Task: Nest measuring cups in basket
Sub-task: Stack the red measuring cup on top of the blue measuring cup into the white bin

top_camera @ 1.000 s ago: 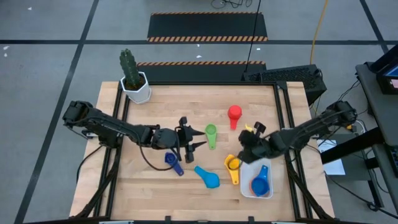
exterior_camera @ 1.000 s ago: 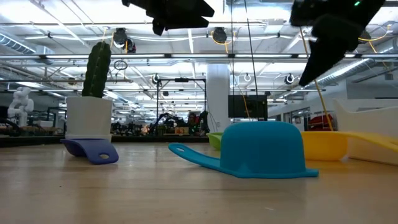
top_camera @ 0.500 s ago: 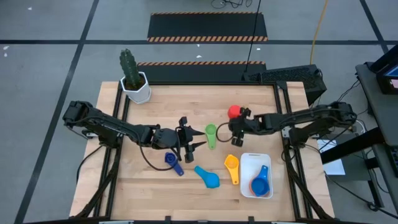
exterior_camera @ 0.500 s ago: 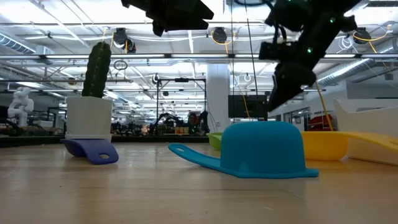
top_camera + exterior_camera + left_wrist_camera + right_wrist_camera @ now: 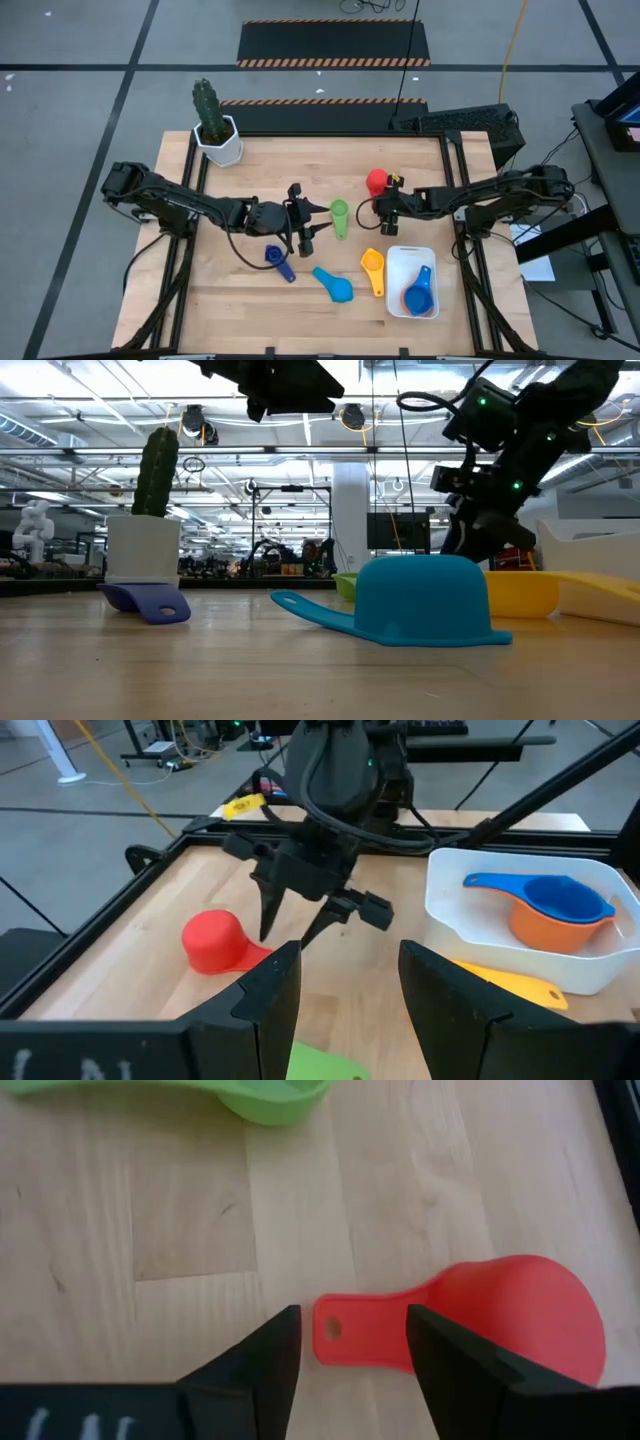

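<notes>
The red measuring cup [image 5: 510, 1315] lies mouth down on the table, and the free end of its handle [image 5: 345, 1330] sits between the open fingers of my right gripper [image 5: 350, 1350], which stands low over it [image 5: 383, 207]. I see no touch. My left gripper [image 5: 305, 232] hovers open and empty beside the green cup [image 5: 339, 212]. The dark blue cup [image 5: 275, 258], a light blue cup [image 5: 335, 285] lying mouth down and the yellow cup [image 5: 372, 262] lie loose on the wood. The white basket [image 5: 398, 262] holds an orange cup [image 5: 545, 925] with a blue cup [image 5: 560, 898] nested in it.
A cactus in a white hexagonal pot [image 5: 217, 135] stands at the far left corner. Black frame rails [image 5: 455, 180] run along the table's sides. Bare wood lies at the near left and along the far edge.
My right gripper has swung from beside the basket's far left corner toward the table's far edge and left, to the red cup, and has come down low over that cup's handle. The cups have stayed where they were.
</notes>
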### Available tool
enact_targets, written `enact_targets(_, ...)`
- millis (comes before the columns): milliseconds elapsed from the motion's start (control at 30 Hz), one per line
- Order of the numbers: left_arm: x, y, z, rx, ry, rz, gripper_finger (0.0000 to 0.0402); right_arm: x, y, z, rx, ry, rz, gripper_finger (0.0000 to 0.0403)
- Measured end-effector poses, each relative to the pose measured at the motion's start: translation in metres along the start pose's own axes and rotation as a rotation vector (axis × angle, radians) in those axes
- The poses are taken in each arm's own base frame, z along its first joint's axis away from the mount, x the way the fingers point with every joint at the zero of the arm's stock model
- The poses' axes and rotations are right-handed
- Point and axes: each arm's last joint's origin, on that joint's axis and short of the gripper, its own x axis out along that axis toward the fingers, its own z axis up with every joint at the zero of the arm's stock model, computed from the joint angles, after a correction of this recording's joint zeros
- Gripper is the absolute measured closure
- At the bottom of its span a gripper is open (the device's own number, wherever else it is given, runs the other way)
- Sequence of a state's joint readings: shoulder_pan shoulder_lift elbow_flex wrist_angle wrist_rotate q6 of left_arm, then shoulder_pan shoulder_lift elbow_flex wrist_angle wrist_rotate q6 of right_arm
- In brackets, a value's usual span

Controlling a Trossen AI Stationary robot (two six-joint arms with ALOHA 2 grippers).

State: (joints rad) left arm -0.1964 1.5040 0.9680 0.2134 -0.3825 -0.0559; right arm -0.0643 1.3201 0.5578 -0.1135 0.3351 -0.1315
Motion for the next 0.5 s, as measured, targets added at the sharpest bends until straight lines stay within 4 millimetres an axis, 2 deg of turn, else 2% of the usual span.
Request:
enact_targets(267,0.000,0.000,0.000,0.000,0.000,-0.012,0.0229,0.007,0.003,-0.005,-0.052,0.004,0.000,0.0231)
enact_targets(500,0.000,0.000,0.000,-0.001,-0.004,-0.011,0.0229,0.026,0.010,-0.009,-0.100,0.052,-0.008,0.0232)
